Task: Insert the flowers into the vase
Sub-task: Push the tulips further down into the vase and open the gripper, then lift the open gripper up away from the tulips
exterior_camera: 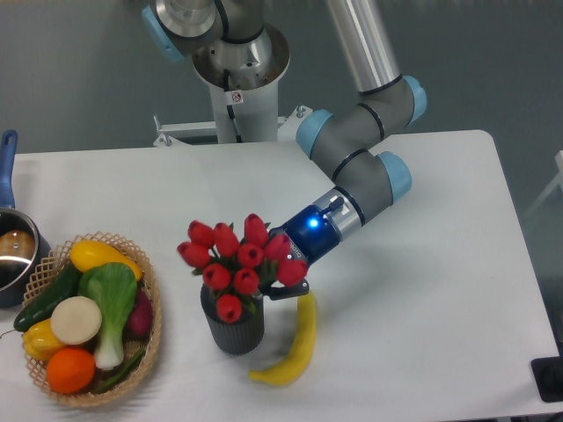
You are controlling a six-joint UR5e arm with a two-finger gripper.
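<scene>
The flowers [233,258], a bunch of red tulip buds with green leaves, stand in the mouth of the vase [234,329], a short dark grey ribbed cylinder near the table's front middle. Their stems are hidden inside the vase. My gripper [286,277] reaches in from the right at the bunch's right side, just above the vase rim. Its fingers are mostly hidden behind the buds, so I cannot tell whether they still hold the bunch.
A yellow banana [297,345] lies right of the vase, under the gripper. A wicker basket [151,338] of fruit and vegetables stands at the front left. A pot with a blue handle [10,255] sits at the left edge.
</scene>
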